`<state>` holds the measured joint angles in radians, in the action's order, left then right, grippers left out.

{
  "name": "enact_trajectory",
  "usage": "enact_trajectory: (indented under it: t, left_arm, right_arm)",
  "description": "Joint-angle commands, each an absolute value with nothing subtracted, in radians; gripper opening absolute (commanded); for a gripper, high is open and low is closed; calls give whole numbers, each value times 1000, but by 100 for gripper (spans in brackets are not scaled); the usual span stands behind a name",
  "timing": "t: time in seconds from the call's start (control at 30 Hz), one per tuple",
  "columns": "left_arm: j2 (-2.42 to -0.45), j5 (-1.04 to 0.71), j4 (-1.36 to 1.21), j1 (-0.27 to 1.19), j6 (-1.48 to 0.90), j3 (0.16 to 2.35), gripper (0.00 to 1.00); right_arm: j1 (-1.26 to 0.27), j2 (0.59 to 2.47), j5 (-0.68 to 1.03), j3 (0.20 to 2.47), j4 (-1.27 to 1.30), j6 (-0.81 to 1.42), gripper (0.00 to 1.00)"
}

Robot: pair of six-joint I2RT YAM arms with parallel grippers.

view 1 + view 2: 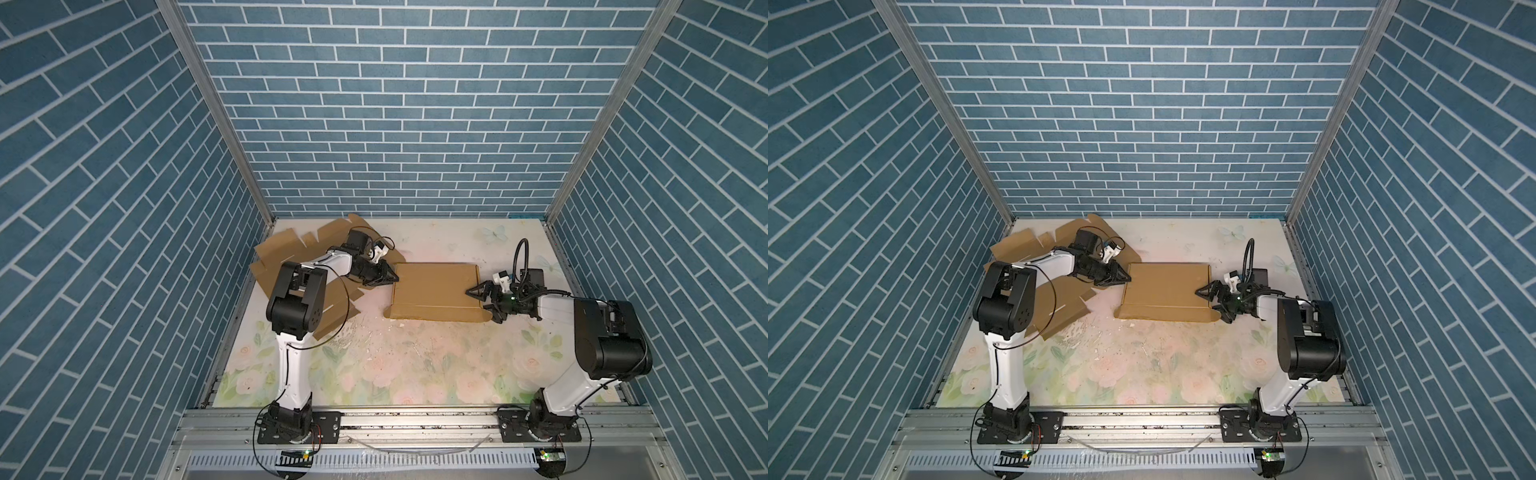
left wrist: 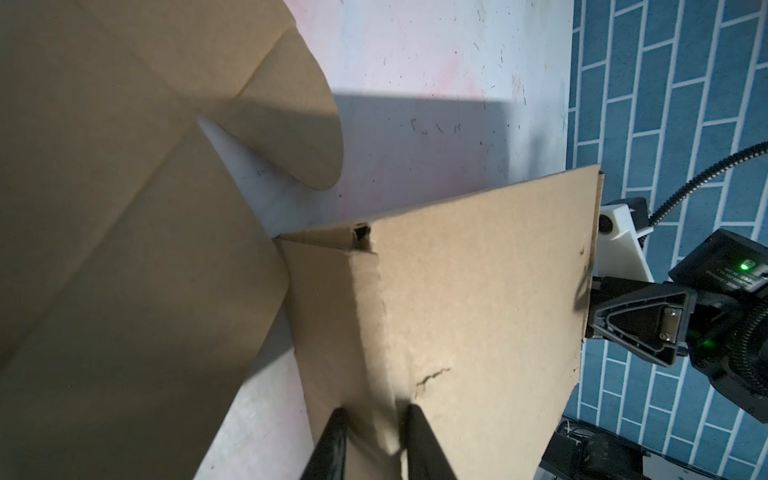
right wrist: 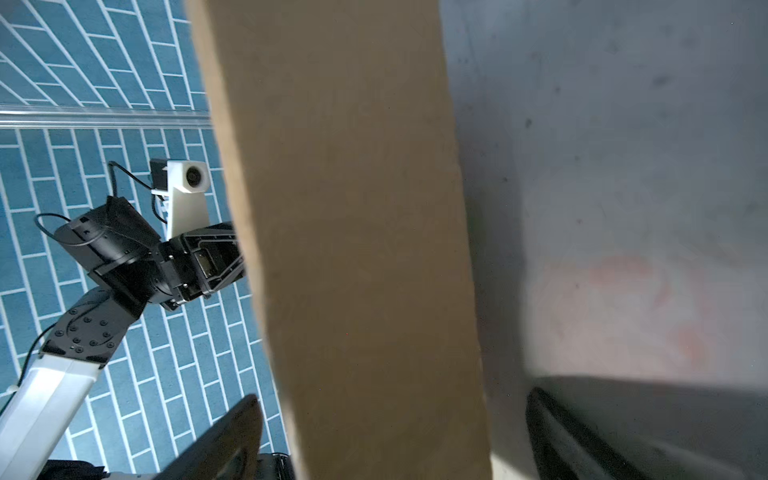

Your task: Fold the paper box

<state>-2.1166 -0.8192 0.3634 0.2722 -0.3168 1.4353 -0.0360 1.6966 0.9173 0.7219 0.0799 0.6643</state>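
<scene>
two pieces of brown cardboard lie on the pale floral-print counter [image 1: 395, 365]. one is the brown cardboard box [image 1: 432, 291], a shallow, partly folded rectangle near the counter's middle, toward the back, with one small tab sticking out at each front corner. the other is a flat notched cardboard sheet [image 1: 282, 249], unfolded, in the back left corner and partly under the left arm.

two arms reach in, one at each short side of the box. the left tool [image 1: 390, 277] is at the box's left edge. in the left wrist view its two black fingers [image 2: 336, 440] sit close together on either side of the raised side wall, clamped on it. the right tool [image 1: 482, 306] is at the right edge, spread wide. in the right wrist view the box's panel passes between its two fingers [image 3: 224, 449] with a gap on each side.
</scene>
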Motion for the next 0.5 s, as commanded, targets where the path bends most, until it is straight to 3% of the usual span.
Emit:
enact_trajectory:
  t: [0.0,0.13,0.33,0.47]
  left_arm:
    - [-2209,-621,480,241,-290,1390,26]
    - [-2204,-625,463,244,-294,1390,28]
    - [-2074,-719,293,255,-368,1327,51]
    - [-1913,-726,241,260,-371,1275,59]
  right_arm:
    - [-71,1776,859,724,95,705,98]
    - [-94,1795,886,733,217,792,85]
    - [-106,1777,884,694,336,934,67]
    - [-105,1746,893,660,414,1058,58]
